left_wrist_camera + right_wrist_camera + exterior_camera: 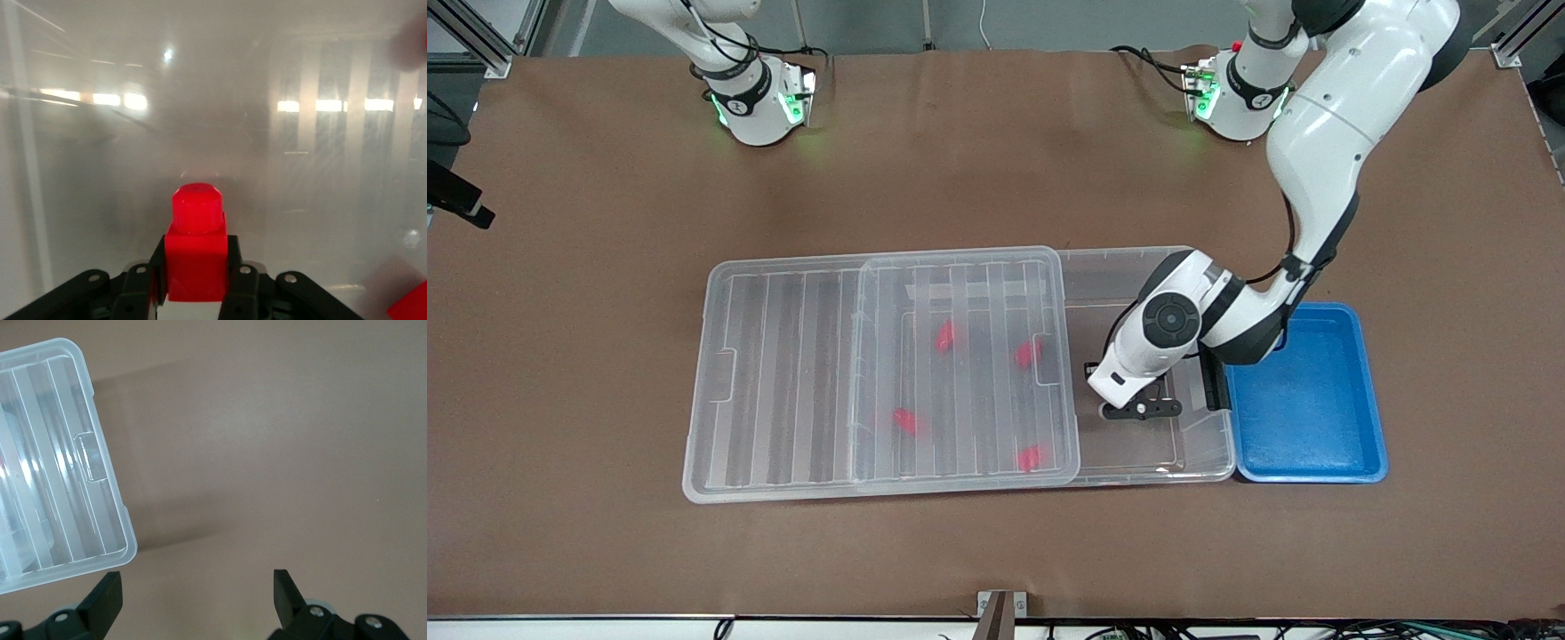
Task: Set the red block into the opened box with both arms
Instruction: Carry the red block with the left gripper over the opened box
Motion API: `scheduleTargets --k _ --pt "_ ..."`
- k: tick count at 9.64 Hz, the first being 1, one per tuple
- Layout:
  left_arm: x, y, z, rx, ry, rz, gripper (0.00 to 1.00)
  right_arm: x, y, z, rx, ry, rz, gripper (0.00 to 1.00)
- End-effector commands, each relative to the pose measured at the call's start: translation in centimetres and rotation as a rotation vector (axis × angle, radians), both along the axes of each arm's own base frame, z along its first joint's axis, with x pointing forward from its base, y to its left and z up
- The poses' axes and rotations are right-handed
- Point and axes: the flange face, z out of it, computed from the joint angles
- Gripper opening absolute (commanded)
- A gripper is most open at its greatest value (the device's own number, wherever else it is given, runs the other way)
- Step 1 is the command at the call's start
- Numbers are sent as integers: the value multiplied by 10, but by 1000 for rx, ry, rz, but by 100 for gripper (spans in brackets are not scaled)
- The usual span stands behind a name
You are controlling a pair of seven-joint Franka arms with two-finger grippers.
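Red block sits clamped in the left gripper, low inside the uncovered end of the box. It should let go gently, then lift straight up. The right gripper waits wide apart over the table, beside the lid.

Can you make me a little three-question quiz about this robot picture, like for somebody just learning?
1. True or false: the left hand is shut on the red block.
2. What is the left hand over? A) the blue tray B) the uncovered end of the box C) bare table
3. How many red blocks show through the lid in the front view?

Key:
1. True.
2. B.
3. Four. The right hand is open over the table beside the lid's corner.
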Motion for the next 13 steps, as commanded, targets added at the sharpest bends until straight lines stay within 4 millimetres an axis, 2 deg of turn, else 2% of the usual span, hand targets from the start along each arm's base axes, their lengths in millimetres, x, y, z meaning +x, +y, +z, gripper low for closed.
scheduleTargets --k 1,5,6,7,8,9,11,13 --pt "1 -5 -21 8 -5 -11 10 0 2 4 14 10 14 100" --pt "-3 -2 -23 44 -15 -45 11 0 1 4 14 10 14 100" --pt "-1 1 -20 44 -18 -42 19 0 1 4 14 10 14 100" --pt "0 7 -18 52 -17 -45 48 0 1 4 14 10 14 100" --pt "2 10 -6 66 -20 -60 73 0 0 2 15 13 12 100" --pt "4 15 13 94 -14 -86 87 0 0 2 15 13 12 100" --pt "5 20 52 121 -22 -85 99 0 0 2 15 15 12 100" --pt "2 18 100 86 -17 -86 99 0 0 2 15 15 12 100"
